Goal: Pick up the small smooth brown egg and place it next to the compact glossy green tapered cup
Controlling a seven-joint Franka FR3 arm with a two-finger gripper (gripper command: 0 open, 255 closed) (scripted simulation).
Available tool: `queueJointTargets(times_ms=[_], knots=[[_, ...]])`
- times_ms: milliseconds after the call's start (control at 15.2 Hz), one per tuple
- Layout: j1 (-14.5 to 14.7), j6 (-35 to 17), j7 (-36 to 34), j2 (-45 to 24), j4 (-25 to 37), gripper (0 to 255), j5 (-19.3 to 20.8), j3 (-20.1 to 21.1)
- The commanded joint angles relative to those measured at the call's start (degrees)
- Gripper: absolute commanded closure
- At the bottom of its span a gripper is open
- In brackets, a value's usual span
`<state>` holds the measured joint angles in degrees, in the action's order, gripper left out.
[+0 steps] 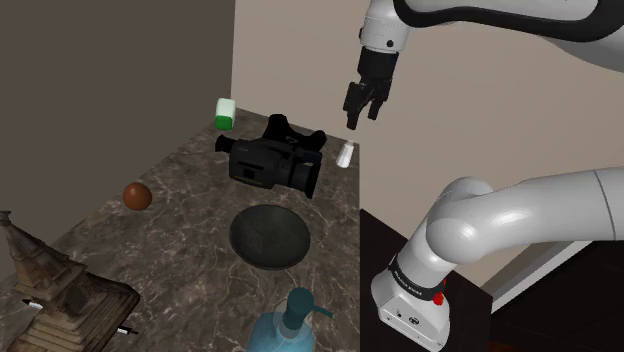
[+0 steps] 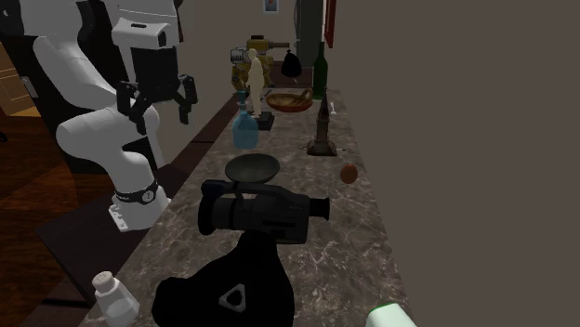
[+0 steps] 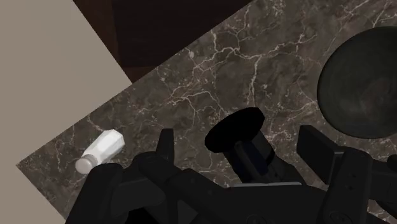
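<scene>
Claw (image 1: 363, 117) of the white arm, raised well above the dark marble surface (image 1: 180, 235), fingers spread wide with nothing between them; it hangs over the side of the surface nearest the stand, above the black camcorder (image 1: 275, 155) and a small white bottle (image 1: 345, 154). Brown egg (image 1: 137, 196) rests on the surface toward the shoulder view's left, near the wall-side edge, well apart from the claw and touching no other object; the camcorder and a dark shallow bowl (image 1: 269, 237) lie between it and the stand. Cup (image 1: 225, 113), green below and white above, stands at the far corner of the surface by the wall, beyond the camcorder and well apart from the egg. Brown tower model (image 1: 40, 285) stands at the shoulder view's lower left, on the near side of the egg; blue pump bottle (image 1: 288, 325) at that view's bottom edge, just beside the bowl. In the wrist view the camcorder's lens barrel shows between the two fingers, the bowl to one side of it and the white bottle to the other.
</scene>
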<state>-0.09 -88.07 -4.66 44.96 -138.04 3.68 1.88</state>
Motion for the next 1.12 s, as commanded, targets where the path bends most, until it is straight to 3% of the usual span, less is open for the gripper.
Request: queueJointTargets(times_ms=[0,528,1056], knots=[[0.0,0.0,0.0,0.0,0.0,0,0.0,0.0],[3.0,-11.9,-5.8,-10.7,0.1,0,-5.2,5.5],[5.2,-22.6,-11.2,-24.1,4.7,0,-7.7,10.8]])
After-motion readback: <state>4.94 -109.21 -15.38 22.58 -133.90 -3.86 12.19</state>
